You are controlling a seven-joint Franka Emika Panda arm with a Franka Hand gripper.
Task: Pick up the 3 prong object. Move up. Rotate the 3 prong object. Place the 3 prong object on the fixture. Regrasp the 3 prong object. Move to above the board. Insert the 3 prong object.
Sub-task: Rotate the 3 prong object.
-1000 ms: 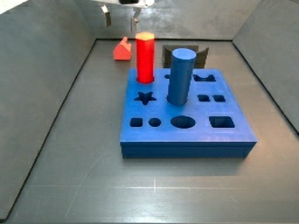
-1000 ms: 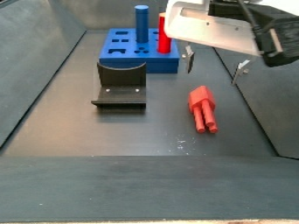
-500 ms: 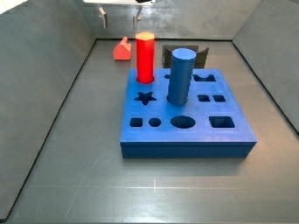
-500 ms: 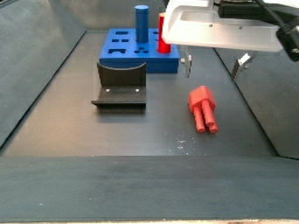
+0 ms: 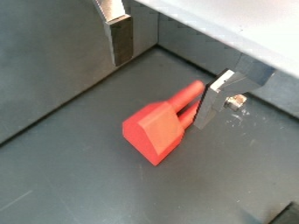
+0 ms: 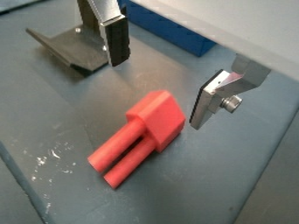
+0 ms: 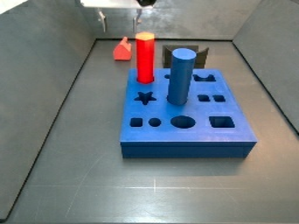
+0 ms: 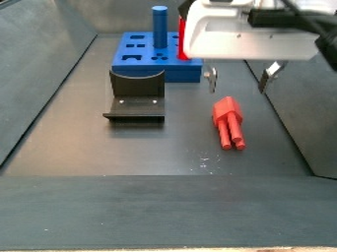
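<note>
The 3 prong object is a small salmon-red piece lying flat on the dark floor, also seen in both wrist views. In a side view the 3 prong object is in plain view left of the red peg. My gripper hangs open a little above it, nothing between its fingers. In both wrist views the gripper is above and to one side of the piece's block end without touching. The dark fixture stands beside the blue board, away from the gripper.
A tall red peg and a tall blue peg stand in the board, which has star, round and square cutouts. Grey walls close in the floor on both sides. The fixture is away from both fingers.
The gripper's hand has turned a little about its upright axis above the 3 prong object and stayed open. The piece, pegs and board have not moved.
</note>
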